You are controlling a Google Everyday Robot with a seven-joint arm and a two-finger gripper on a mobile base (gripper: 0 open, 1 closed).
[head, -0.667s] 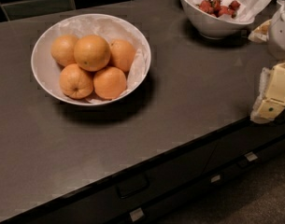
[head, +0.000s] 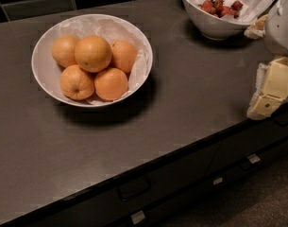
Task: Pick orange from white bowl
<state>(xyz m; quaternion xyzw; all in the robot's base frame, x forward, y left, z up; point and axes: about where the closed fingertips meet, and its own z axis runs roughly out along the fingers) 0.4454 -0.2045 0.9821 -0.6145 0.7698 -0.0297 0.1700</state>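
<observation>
The white bowl [head: 49, 74] stands on the dark counter at the left, lined with crinkled white paper. It holds several oranges. The orange [head: 93, 53], the largest and roundest, sits on top of the pile with a tiny dark speck on its skin. A smaller orange with a navel dimple [head: 76, 82] lies at the front left. My gripper [head: 271, 89] is at the far right edge, over the counter's front edge, well apart from the bowl and holding nothing I can see.
A smaller, deeper white bowl [head: 214, 25] with red berries stands at the back right. The dark counter [head: 190, 89] has drawers with handles below its front edge. A dark tiled wall runs along the back.
The view has not shifted; the bowl and oranges sit in the same place in the picture. The gripper stays at the right edge.
</observation>
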